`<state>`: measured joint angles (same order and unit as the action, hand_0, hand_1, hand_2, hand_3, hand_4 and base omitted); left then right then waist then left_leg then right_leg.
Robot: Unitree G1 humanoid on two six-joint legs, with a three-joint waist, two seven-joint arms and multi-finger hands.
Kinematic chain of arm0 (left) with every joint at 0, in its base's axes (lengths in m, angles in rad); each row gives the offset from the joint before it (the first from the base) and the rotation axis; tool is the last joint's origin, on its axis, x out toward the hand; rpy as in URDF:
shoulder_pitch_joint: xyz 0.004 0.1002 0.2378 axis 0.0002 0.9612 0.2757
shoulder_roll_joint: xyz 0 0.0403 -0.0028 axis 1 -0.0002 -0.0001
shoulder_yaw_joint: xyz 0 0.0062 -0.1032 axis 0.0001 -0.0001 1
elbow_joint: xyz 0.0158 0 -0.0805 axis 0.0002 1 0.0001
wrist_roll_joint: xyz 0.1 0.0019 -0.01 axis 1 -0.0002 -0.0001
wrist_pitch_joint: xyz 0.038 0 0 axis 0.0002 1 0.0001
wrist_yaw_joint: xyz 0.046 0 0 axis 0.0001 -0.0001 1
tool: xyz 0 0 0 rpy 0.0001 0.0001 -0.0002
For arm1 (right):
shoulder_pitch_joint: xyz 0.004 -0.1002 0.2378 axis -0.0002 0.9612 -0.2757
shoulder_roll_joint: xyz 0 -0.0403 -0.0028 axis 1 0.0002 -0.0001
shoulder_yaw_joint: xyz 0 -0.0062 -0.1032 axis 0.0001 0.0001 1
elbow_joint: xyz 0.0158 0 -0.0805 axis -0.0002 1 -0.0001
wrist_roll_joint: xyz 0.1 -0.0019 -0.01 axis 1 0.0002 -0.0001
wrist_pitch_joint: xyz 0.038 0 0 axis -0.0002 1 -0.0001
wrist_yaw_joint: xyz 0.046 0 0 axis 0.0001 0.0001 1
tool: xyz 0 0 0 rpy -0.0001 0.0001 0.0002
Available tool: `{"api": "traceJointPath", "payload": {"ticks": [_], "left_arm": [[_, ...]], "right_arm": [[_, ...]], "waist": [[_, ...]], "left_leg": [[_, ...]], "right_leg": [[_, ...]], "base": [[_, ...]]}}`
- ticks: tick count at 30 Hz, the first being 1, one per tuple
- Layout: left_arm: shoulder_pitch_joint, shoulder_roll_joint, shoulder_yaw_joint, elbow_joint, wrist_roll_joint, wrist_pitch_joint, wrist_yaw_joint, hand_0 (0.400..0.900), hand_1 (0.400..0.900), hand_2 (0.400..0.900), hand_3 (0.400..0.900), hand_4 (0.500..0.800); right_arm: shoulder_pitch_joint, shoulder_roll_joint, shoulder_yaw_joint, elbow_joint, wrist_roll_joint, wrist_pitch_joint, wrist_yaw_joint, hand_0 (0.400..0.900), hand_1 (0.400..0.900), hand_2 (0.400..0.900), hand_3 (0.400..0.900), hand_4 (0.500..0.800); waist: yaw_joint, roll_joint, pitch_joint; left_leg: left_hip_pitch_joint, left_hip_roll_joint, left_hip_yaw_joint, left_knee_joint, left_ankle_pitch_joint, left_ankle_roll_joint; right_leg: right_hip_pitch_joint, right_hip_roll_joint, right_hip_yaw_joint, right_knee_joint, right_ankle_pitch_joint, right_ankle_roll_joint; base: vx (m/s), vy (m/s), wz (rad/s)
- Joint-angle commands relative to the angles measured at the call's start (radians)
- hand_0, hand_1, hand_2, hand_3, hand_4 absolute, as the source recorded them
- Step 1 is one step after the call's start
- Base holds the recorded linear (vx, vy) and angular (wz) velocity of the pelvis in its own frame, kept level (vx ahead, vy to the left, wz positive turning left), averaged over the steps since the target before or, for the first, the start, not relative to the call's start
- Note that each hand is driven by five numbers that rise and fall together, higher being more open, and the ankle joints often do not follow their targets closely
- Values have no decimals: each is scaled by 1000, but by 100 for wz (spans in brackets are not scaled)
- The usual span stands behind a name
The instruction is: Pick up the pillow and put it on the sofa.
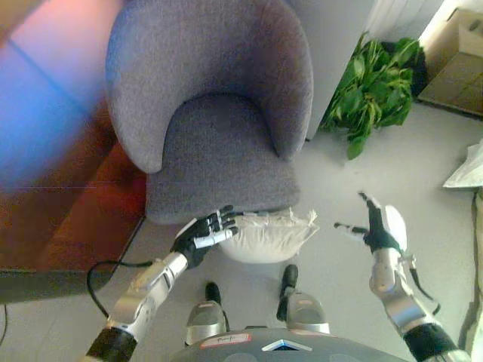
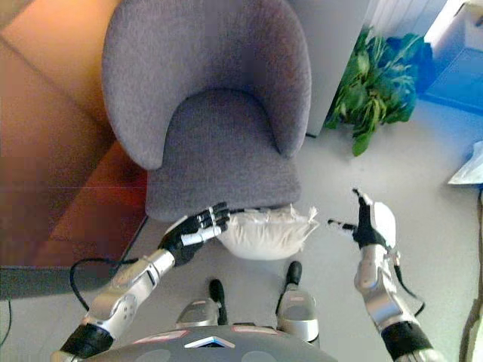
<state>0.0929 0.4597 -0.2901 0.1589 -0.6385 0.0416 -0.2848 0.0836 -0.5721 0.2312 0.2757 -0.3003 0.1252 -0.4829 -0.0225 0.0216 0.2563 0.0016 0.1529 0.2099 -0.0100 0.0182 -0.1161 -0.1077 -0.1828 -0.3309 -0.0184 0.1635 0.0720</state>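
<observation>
A home-like lounge: grey upholstered armchair (image 1: 211,113), leafy potted plant (image 1: 373,87), smooth pale floor (image 1: 407,158).

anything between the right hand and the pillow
Nothing: bare floor separates the right hand from the pillow, shown in both eye views.

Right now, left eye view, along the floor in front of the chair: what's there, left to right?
Left robot hand → white pillow → right robot hand → white sheet at the right edge.
</observation>
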Motion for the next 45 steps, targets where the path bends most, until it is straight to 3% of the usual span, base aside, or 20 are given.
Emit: {"api": "traceJointPath", "payload": {"ticks": [1, 7, 13, 16, 17, 18, 19, 23, 27, 34, 37, 44, 45], "left_arm": [[-82, 62, 33, -84, -70, -147, -10, 900, 900, 900, 900, 800], [-232, 79, -14, -85, -82, -265, 48, 900, 900, 900, 900, 800], [-391, 51, -58, -56, -63, -356, 123, 900, 900, 900, 900, 800], [-457, 22, -67, -31, -56, -387, 147, 900, 900, 900, 900, 800], [-468, 14, -73, -30, -54, -395, 154, 900, 900, 900, 900, 800], [-477, 7, -75, -32, -54, -403, 155, 900, 900, 900, 900, 800], [-482, 3, -75, -37, -56, -406, 154, 900, 900, 900, 900, 800], [-498, -3, -81, -59, -43, -443, 152, 900, 900, 900, 900, 800], [-507, 11, -72, -108, -28, -478, 154, 900, 900, 900, 900, 800], [-487, 38, -66, -203, -29, -478, 129, 900, 900, 900, 900, 800], [-486, 46, -62, -210, -49, -473, 101, 900, 900, 900, 900, 800], [-490, 56, -73, -208, -50, -433, 83, 900, 900, 900, 900, 800], [-487, 55, -73, -207, -50, -431, 80, 900, 900, 900, 900, 800]], "right_arm": [[-88, -37, 22, -47, -131, 28, -62, 900, 900, 900, 900, 800], [-244, -78, 69, -23, -169, 70, -87, 900, 900, 900, 900, 800], [-404, -140, 72, -41, -158, 92, -78, 900, 900, 900, 900, 800], [-480, -149, 81, -37, -159, 111, -68, 900, 900, 900, 900, 800], [-494, -150, 84, -36, -161, 114, -66, 900, 900, 900, 900, 800], [-506, -151, 87, -38, -170, 119, -68, 900, 900, 900, 900, 800], [-517, -152, 91, -40, -170, 123, -74, 900, 900, 900, 900, 800], [-563, -159, 97, -31, -161, 120, -122, 900, 900, 900, 900, 800], [-610, -184, 85, -36, -159, 124, -120, 900, 900, 900, 900, 800], [-674, -224, 74, -56, -161, 142, -100, 900, 900, 900, 900, 800], [-720, -238, 80, -24, -167, 205, -24, 900, 900, 900, 900, 800], [-816, -227, 118, 68, -83, 281, 104, 900, 900, 900, 900, 800], [-822, -226, 118, 70, -76, 283, 118, 733, 733, 733, 733, 700]], "waist": [[17, -17, 58], [39, -1, 163], [34, 28, 241], [29, 37, 264], [29, 41, 263], [29, 43, 264], [28, 43, 264], [27, 47, 264], [28, 54, 264], [43, 66, 264], [54, 70, 264], [79, 71, 264], [81, 70, 264]], "left_leg": [[-106, 0, 5, 74, -1, 70], [-388, -49, -49, 242, -31, 99], [-649, -78, -68, 361, -34, 115], [-756, -77, -72, 408, -23, 122], [-776, -78, -84, 424, -47, 115], [-821, -77, -82, 430, -16, 123], [-832, -76, -90, 450, -47, 114], [-945, -72, -99, 505, -44, 112], [-1046, -52, -97, 574, -49, 107], [-1209, -18, -105, 701, -64, 105], [-1269, -10, -113, 759, -71, 102], [-1335, -2, -133, 826, -86, 102], [-1338, -1, -134, 826, -85, 101]], "right_leg": [[-104, -117, 30, 195, -55, 90], [-360, -178, 75, 366, -79, 79], [-591, -176, 152, 494, -110, 61], [-689, -172, 174, 543, -120, 52], [-712, -168, 191, 568, -148, 62], [-753, -166, 191, 566, -123, 50], [-763, -162, 204, 580, -151, 61], [-859, -142, 225, 615, -157, 57], [-943, -135, 236, 662, -167, 53], [-1090, -142, 260, 803, -188, 46], [-1143, -146, 273, 862, -198, 45], [-1201, -159, 273, 925, -205, 47], [-1202, -160, 272, 925, -203, 47]], "base": [[-218, 0, 14], [-295, 67, 5], [-272, 124, -5], [-184, 118, -5], [-124, 118, -3], [-17, 77, -4], [-87, 71, -4], [-31, 51, -4], [-10, 39, -1], [22, 29, 2], [32, 21, 2], [36, -21, 3], [39, -2, 0]]}}
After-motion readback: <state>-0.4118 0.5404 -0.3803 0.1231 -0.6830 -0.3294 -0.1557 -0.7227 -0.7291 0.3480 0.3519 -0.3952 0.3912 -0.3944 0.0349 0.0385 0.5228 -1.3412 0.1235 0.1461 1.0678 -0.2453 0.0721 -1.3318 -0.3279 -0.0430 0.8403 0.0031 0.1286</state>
